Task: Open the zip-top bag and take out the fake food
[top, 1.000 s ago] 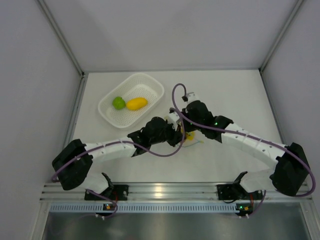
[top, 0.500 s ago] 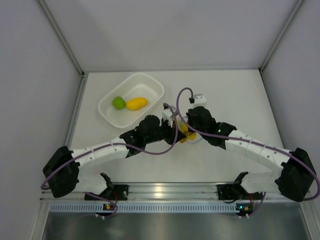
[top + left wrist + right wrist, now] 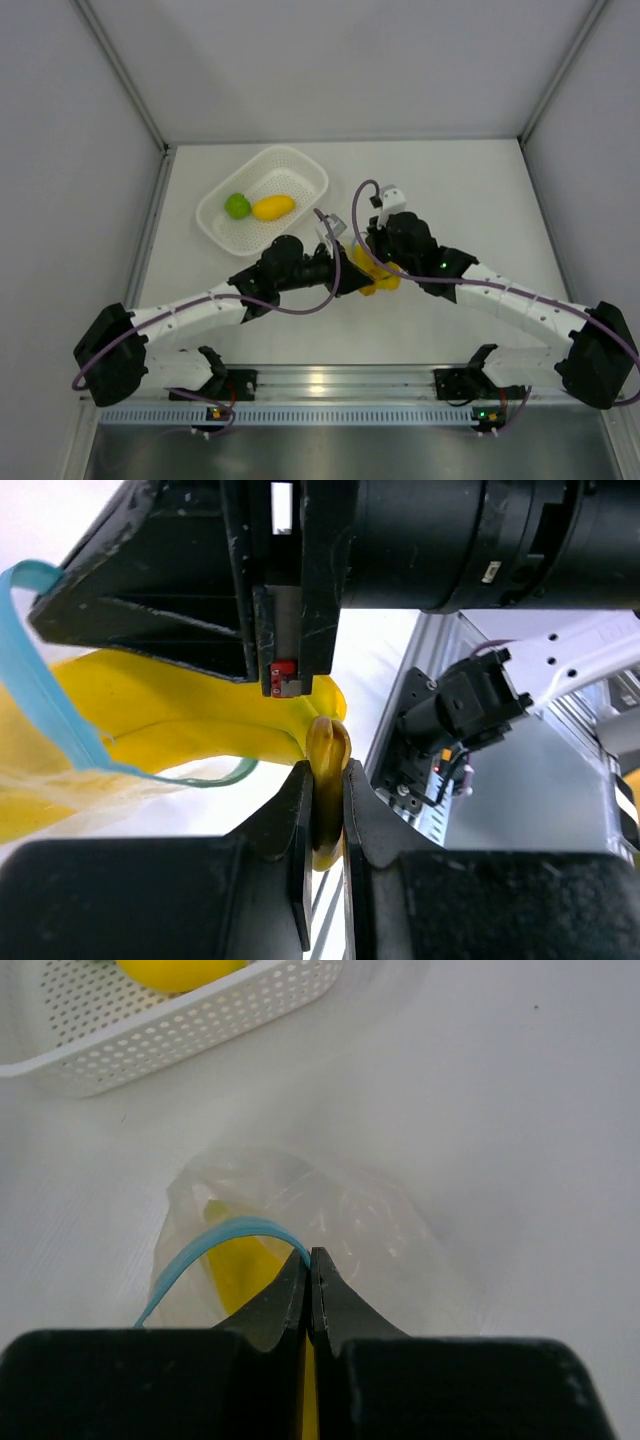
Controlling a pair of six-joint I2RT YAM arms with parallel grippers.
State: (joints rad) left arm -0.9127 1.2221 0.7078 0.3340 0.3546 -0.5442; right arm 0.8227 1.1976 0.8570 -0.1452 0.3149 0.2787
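Since a second ago the left arm has drawn back toward its base, and the banana bunch (image 3: 372, 276), then scarcely visible between the two wrists, now shows plainly above the tabletop (image 3: 470, 190).

Left end effector (image 3: 326, 780): clenched on the stem end of the bunch, the narrow yellow tip pinched between both fingers. This gives a small, firm handle by which the fruit can be drawn lengthwise through the mouth of the bag.

Right end effector (image 3: 310, 1265): clenched on the light blue zip strip (image 3: 215, 1238) of the zip-top bag (image 3: 365, 1210). It holds one lip of the mouth up and fixed so that the bag does not follow the fruit. The two grips thus pull against each other. The bag bunches crumpled below the right fingers with its mouth open, and the right wrist view shows part of the banana bunch still inside the clear film — how much cannot be told exactly.

White perforated basket (image 3: 278, 178): at the far left of the tabletop, well apart from the bag. It holds the green fruit (image 3: 237, 206) and the yellow-orange oval fruit (image 3: 273, 207), lying side by side.

Judged from this, two of the three items are out and the third is in mid-extraction — what remains is to free it and carry it to the basket.
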